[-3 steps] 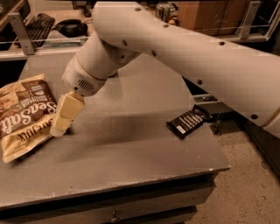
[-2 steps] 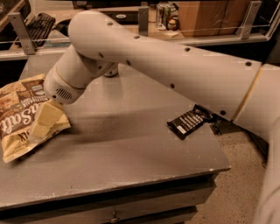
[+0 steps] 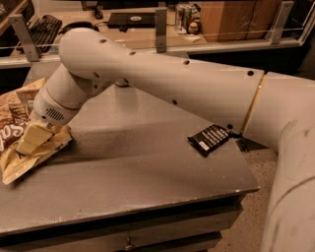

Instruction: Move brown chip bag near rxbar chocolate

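Observation:
The brown chip bag [image 3: 11,122] lies at the left edge of the grey table [image 3: 138,172], partly cut off by the frame, with a crumpled tan end towards the front. My gripper [image 3: 32,139] is down on the bag's right part, pressed into the crinkled wrapper. The big white arm reaches in from the right and crosses the table's back half. The rxbar chocolate [image 3: 209,140], a flat black bar with white text lines, lies near the table's right edge, far from the bag.
Behind the table runs a counter with a glass rail and metal posts [image 3: 161,28]. On it stand a keyboard [image 3: 45,23], drink cans [image 3: 184,13] and a cardboard box [image 3: 231,17]. The floor drops off to the right of the table.
The arm has swung left. My gripper has moved from beside the bag's right edge onto the bag. The bag's right part has crumpled. The rxbar has not moved.

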Robot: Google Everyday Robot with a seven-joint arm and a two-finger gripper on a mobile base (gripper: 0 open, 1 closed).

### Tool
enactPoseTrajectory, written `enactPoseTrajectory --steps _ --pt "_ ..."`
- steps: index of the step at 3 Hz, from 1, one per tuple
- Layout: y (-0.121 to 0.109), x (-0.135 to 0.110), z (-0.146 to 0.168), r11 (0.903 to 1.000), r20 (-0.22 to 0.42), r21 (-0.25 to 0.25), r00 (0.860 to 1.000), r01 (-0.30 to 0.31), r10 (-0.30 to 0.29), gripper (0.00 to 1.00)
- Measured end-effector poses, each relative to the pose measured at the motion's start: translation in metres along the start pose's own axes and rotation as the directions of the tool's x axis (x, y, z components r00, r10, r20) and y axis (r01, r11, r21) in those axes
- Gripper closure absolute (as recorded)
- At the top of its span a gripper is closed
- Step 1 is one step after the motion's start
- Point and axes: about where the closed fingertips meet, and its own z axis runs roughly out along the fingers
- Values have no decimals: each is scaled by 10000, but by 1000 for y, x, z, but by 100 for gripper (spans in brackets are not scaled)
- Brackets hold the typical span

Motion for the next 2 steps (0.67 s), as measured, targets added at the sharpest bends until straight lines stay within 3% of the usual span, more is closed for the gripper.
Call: enactPoseTrajectory --steps 1,2 --pt "-3 2 -11 9992 -141 390 9999 17 -11 70" --pt "-9 -4 -35 9954 -433 809 9979 507 -473 93"
